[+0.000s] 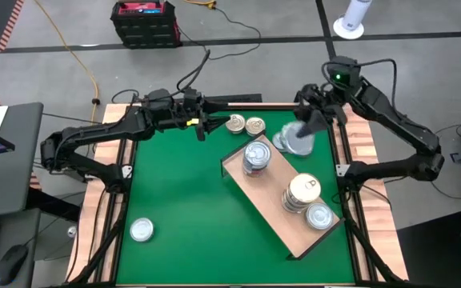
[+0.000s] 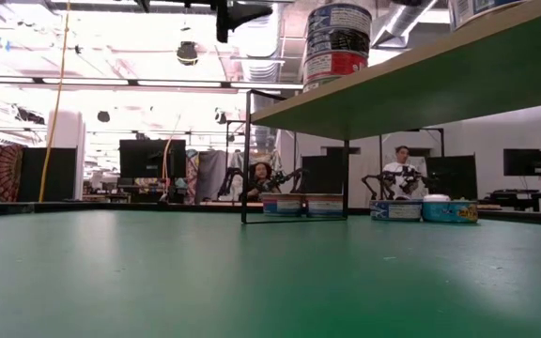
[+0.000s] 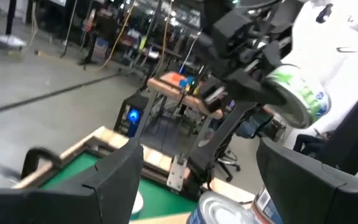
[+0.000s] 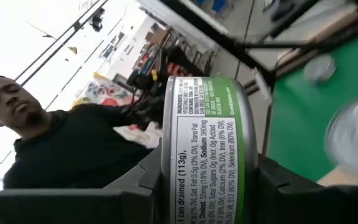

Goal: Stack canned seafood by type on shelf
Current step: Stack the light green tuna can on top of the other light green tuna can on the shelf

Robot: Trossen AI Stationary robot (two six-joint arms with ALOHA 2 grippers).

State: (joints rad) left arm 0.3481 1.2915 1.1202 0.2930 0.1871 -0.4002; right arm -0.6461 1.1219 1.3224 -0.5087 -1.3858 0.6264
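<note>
My right gripper hangs over the mat's far right part, just beyond the shelf, shut on a green-labelled tin that shows as a grey disc from above. My left gripper is open near the far edge, beside two gold-lidded tins standing on the mat. The light-wood shelf lies diagonally and carries a stack of tins, a second stack and a single tin. A lone tin sits on the mat near the left front corner. My right gripper pinches the green-labelled tin between its two fingers, one on each side, with the printed side wall facing the wrist camera. The tin is lifted clear of the mat and shelf.
In the low view the shelf stands raised on thin legs, and more tins rest on the mat at the far edge. The wood-slat rim borders the green mat. A person shows behind the table.
</note>
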